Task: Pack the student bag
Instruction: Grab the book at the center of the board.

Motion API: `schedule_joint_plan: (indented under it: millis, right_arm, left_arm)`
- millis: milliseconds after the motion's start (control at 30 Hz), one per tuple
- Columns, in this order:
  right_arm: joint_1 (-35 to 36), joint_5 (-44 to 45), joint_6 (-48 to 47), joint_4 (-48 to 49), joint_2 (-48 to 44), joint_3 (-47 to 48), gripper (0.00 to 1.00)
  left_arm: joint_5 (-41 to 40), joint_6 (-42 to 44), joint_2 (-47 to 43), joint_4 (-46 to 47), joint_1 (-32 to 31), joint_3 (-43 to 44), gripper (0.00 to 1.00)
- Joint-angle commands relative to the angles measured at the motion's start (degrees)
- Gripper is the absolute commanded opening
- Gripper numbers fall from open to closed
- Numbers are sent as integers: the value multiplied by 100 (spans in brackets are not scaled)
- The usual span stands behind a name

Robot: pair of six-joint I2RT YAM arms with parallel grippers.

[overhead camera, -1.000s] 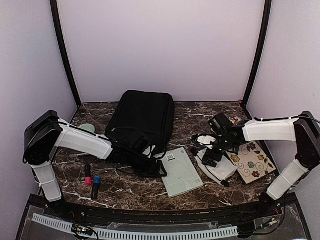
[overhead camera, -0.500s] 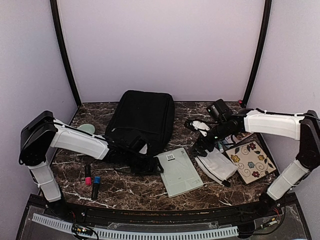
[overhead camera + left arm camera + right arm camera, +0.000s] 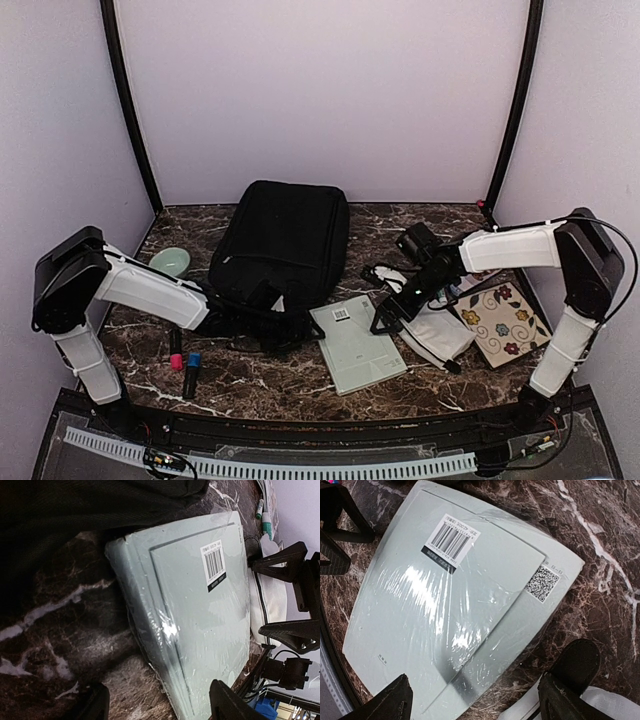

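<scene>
Shows the big black student bag lying flat at the back middle of the table. Shows the left gripper wide apart, holding nothing, by the pale green book. Same for the right gripper, just above that book.

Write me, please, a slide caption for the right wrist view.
Open right gripper poised above a shrink-wrapped pale green book lying on the dark marble table.

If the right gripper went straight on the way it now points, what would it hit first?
Most likely the pale green shrink-wrapped book. In the wrist view it fills the space straight ahead of the right gripper, whose jaws stand open. The remaining gap is hard to judge.
</scene>
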Motion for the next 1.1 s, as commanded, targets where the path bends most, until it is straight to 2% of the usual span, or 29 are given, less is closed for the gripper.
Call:
schedule_joint_plan:
  millis: [0, 100, 200, 367, 433, 633, 833, 1067]
  right_arm:
    - [25, 190, 163, 64, 116, -44, 88]
    - [19, 97, 91, 41, 220, -46, 88]
    - [18, -385, -62, 155, 308, -117, 87]
    - [18, -797, -136, 500, 552, -332, 81]
    - [-4, -977, -219, 330, 789, -179, 76]
    - [-7, -954, -125, 394, 858, -111, 74]
    - [-10, -903, -166, 477, 867, -100, 74]
    - [-3, -1021, -226, 553, 740, -167, 73]
  left_arm:
    - [-313, -390, -180, 13, 90, -302, 72]
    - [-306, -482, -109, 111, 116, -341, 72]
    - [-247, -522, 68, 279, 122, -324, 72]
    - [-85, -608, 403, 591, 149, -295, 72]
    - [5, -649, 532, 630, 185, -241, 72]
    - [279, -656, 878, 778, 221, -41, 72]
    - [588, -293, 1044, 1272, 217, 202, 69]
    - [309, 455, 498, 1450, 84, 453, 67]
